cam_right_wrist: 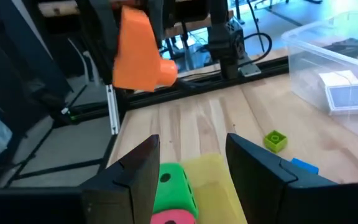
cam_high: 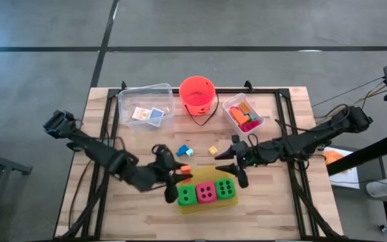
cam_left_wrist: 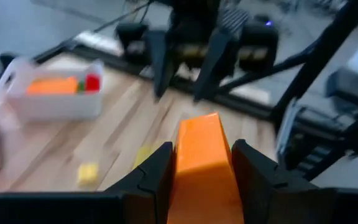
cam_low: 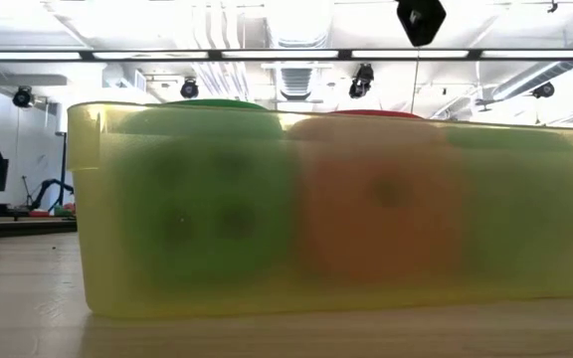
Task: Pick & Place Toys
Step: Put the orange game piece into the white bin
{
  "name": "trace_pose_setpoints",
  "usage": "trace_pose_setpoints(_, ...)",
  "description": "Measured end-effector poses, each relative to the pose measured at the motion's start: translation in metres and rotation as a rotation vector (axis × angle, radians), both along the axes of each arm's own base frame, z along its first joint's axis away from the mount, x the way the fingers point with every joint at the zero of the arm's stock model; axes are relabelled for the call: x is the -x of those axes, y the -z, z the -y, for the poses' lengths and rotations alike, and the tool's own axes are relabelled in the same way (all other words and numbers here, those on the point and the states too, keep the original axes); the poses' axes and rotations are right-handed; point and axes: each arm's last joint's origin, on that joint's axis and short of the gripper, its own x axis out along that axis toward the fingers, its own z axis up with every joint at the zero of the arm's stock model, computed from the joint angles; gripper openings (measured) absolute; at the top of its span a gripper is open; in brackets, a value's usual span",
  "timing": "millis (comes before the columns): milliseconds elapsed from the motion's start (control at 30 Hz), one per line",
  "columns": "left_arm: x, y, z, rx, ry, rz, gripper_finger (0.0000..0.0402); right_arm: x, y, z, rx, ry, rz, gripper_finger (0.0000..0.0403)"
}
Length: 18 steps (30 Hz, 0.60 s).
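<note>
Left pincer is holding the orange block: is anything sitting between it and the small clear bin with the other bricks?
Partly. The left pincer grips the orange block, and the right pincer hangs open directly ahead, roughly between the block and the small clear bin. A yellow brick lies on the table along that path, low enough to pass over.

A robotics lab or workshop: grey concrete floor [cam_high: 39,27] around the wooden bench [cam_high: 99,208], strip lights [cam_low: 286,52] and bare ducting [cam_low: 301,85] overhead, cables and dark frames beside it.
</note>
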Motion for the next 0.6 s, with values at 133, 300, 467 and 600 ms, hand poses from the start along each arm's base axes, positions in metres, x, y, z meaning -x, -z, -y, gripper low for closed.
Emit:
trace_pose_setpoints(133, -0.012, -0.005, -0.012, -0.009, 0.054, 0.074, 0.0123, 0.0, -0.002, 0.0, -0.021, 0.009, 0.045, 0.018)
trace_pose_setpoints(300, -0.021, -0.004, -0.027, 0.009, 0.057, 0.068, 0.0123, -0.001, -0.007, 0.0, -0.036, 0.018, 0.099, 0.018)
trace_pose_setpoints(467, -0.029, -0.002, -0.036, 0.044, 0.015, 0.086, 0.0123, -0.005, -0.007, 0.0, -0.043, 0.052, 0.134, 0.018)
trace_pose_setpoints(600, -0.036, 0.003, -0.048, 0.11, -0.079, 0.087, 0.0123, -0.013, -0.005, -0.001, -0.039, 0.104, 0.145, 0.018)
